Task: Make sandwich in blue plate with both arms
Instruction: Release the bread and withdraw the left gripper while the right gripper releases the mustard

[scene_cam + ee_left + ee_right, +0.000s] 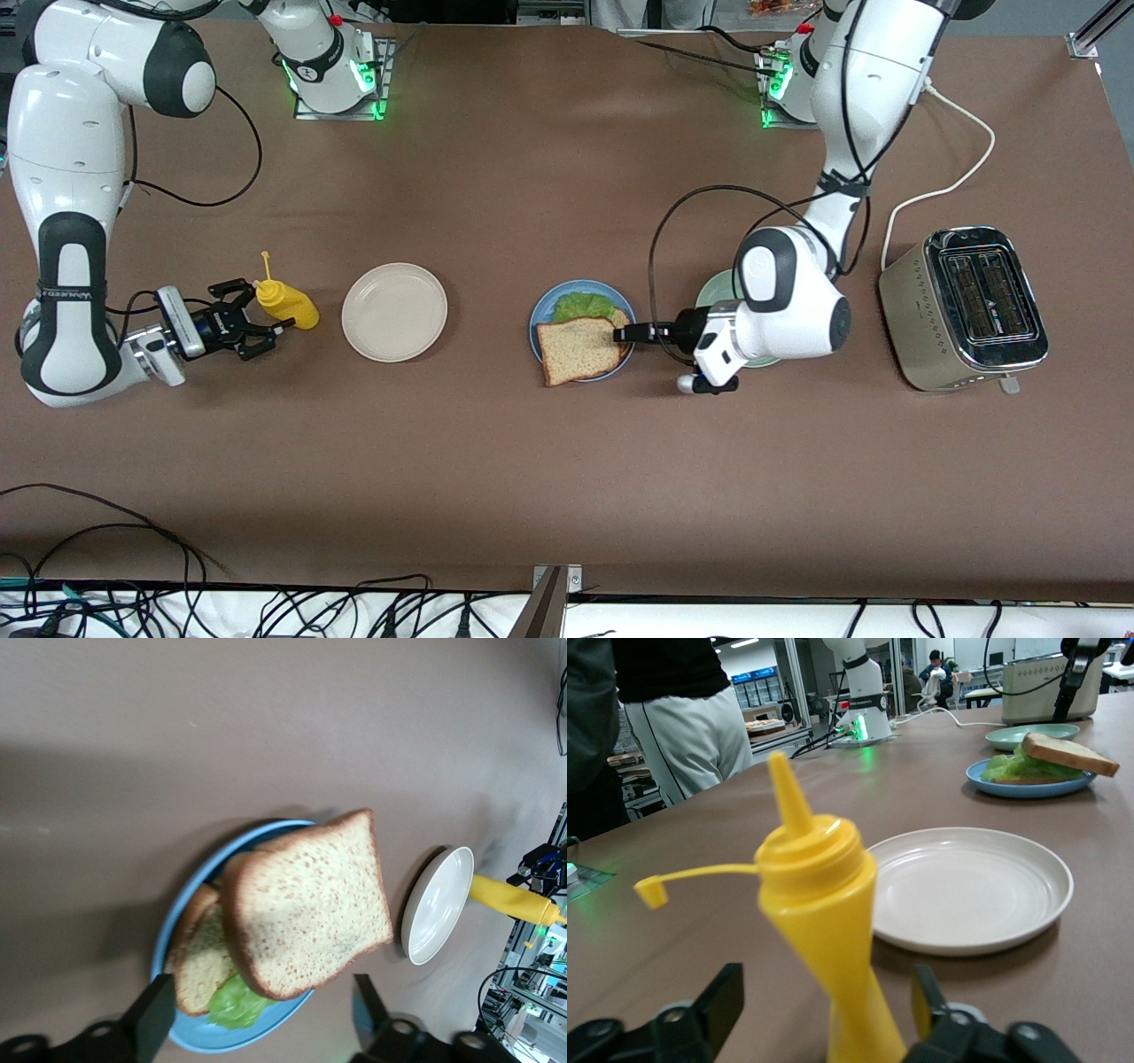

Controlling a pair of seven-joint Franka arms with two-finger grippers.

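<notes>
The blue plate point(539, 321) holds the sandwich: a lower bread slice point(202, 961), a green lettuce leaf point(582, 306), and a top slice point(578, 348) lying askew, overhanging the plate's rim nearer the front camera. My left gripper point(623, 334) is low beside the plate on the left arm's side. It is open, and its fingers point(155, 1014) stand wide of the top slice point(310, 904) without touching it. My right gripper point(264, 312) is open around a yellow squeeze bottle point(288, 304), and neither finger point(718, 1001) touches the bottle point(819, 895).
A beige-white plate point(394, 312) sits between the bottle and the blue plate. A mint-green plate point(713, 288) lies partly under the left arm. A steel toaster point(974, 306) with its white cord stands toward the left arm's end. Cables run along the table's near edge.
</notes>
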